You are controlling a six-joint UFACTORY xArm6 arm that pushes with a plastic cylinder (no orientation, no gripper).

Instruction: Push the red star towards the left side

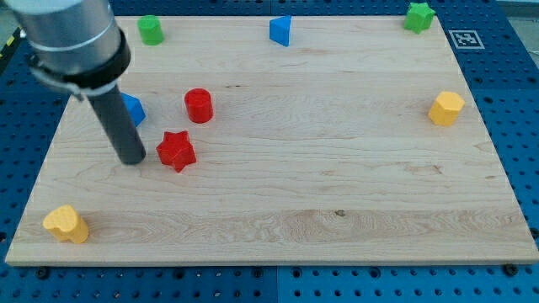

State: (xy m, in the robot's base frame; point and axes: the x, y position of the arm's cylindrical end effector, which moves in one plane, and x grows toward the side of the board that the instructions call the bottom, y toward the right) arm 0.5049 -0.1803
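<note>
The red star (176, 151) lies on the wooden board (337, 185) in its left part. My tip (133, 159) stands just left of the star, with a small gap between them. A red cylinder (199, 105) sits just above and to the right of the star. A blue block (132, 109) is partly hidden behind my rod, above the tip.
A green block (151, 29) sits at the top left, a blue block (280, 30) at top middle, a green star-like block (418, 16) at the top right. A yellow block (446, 108) is at the right edge and another yellow block (66, 224) at the bottom left corner.
</note>
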